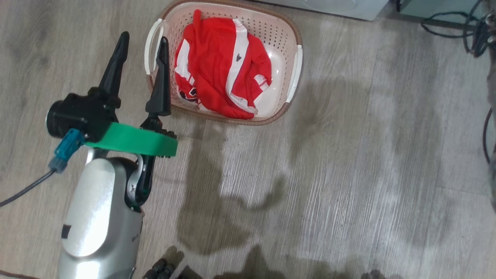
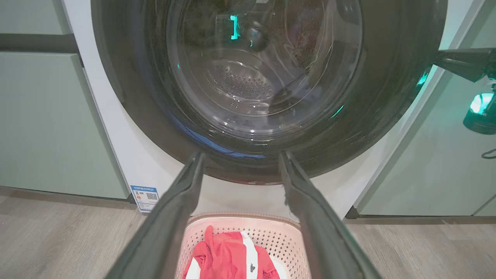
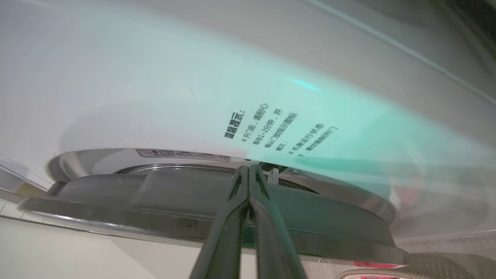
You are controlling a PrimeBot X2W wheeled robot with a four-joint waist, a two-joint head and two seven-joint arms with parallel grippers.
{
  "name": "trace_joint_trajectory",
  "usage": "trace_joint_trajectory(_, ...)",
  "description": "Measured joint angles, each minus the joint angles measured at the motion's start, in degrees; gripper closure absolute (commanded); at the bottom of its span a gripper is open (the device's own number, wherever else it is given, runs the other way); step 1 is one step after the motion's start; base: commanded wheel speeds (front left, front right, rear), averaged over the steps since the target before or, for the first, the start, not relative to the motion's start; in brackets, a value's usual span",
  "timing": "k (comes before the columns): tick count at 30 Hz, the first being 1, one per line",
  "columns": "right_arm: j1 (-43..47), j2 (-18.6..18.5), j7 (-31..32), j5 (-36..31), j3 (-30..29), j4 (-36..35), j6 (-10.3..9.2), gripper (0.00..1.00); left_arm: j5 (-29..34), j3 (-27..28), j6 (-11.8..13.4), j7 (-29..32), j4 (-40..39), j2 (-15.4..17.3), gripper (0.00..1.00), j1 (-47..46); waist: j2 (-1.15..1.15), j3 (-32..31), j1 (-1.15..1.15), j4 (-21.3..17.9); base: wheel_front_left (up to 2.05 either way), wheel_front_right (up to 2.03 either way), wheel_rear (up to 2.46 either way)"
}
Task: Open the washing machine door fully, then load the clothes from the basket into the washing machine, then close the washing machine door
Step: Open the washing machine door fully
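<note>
Washing machine door [image 3: 155, 201]: rim edge directly ahead of the right gripper [image 3: 250, 170]; fingers pressed shut, empty, tips at the seam. Risk: tips skid off the glossy rim and the door fails to swing. Left gripper [image 1: 144, 37] spread wide, empty; basket [image 1: 288, 42] of red clothes [image 1: 217, 62] just beside its tips.

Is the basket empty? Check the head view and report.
No, the red clothes with white stripes lie heaped inside the basket.
</note>
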Motion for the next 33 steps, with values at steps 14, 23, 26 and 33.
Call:
trace_joint_trajectory(14,-7.8,0.2,4.9,-2.1,1.3,9.1,0.0,1.0,0.0,-0.4,0.0,0.0,0.5,-0.2,0.0,-0.9,0.0,1.4,-0.01,1.1,0.0,0.0,0.0)
trace_joint_trajectory(23,-8.5,0.0,9.9,-0.5,0.4,10.7,-0.03,1.0,-0.1,-1.0,0.2,0.0,1.0,-0.2,0.0,-1.0,0.0,0.8,0.0,1.1,0.0,0.0,0.0)
trace_joint_trajectory(26,-8.3,0.0,12.6,0.0,0.5,9.8,-0.03,1.0,-0.1,-1.0,0.2,0.0,1.3,-0.2,0.0,-1.0,0.0,0.2,-0.01,0.9,0.0,0.0,0.0)
trace_joint_trajectory(33,-4.9,0.0,17.5,1.2,0.6,6.7,-0.02,1.0,-0.1,-1.1,0.6,0.0,1.8,-0.2,0.0,-1.0,0.0,-1.2,-0.01,0.5,0.0,0.0,0.0)
